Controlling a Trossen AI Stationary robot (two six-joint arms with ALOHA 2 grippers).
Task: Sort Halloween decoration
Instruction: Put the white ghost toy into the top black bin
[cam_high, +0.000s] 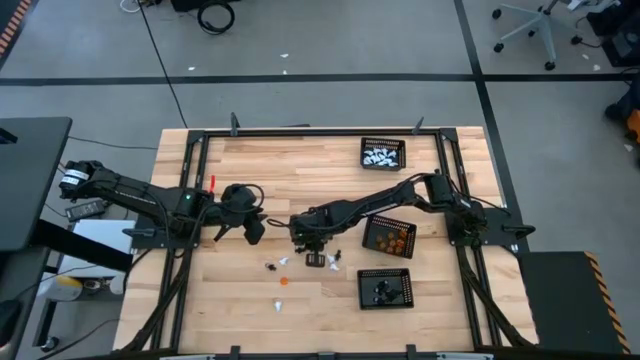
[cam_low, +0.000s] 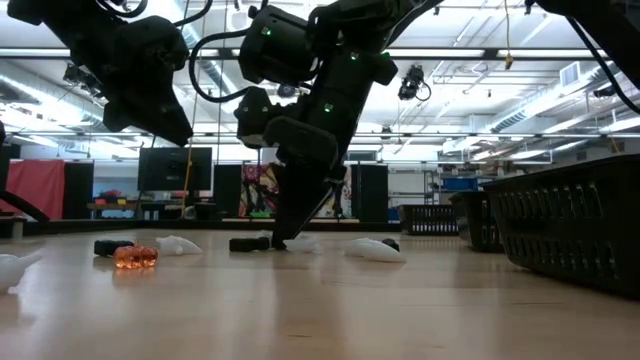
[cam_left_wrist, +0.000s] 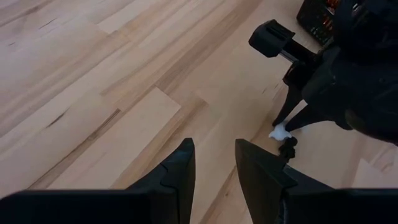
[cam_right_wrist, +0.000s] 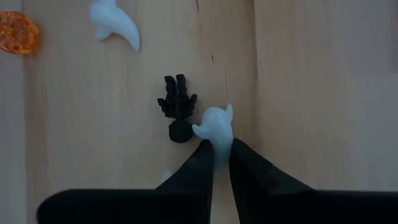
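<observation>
sorting partly done: white tray (cam_high: 383, 153), orange tray (cam_high: 388, 236) and black tray (cam_high: 386, 288) each hold figures. several loose figures remain mid-table, incl. an orange figure (cam_high: 283, 281). right gripper (cam_right_wrist: 216, 151) is down at the table, jaws pinching a white ghost figure (cam_right_wrist: 214, 126) beside a black figure (cam_right_wrist: 178, 106). left gripper (cam_left_wrist: 213, 163) waits nearby, jaws apart, empty.

Overhead, table-level and 2 close wrist cameras share the table (cam_high: 330, 160)
</observation>
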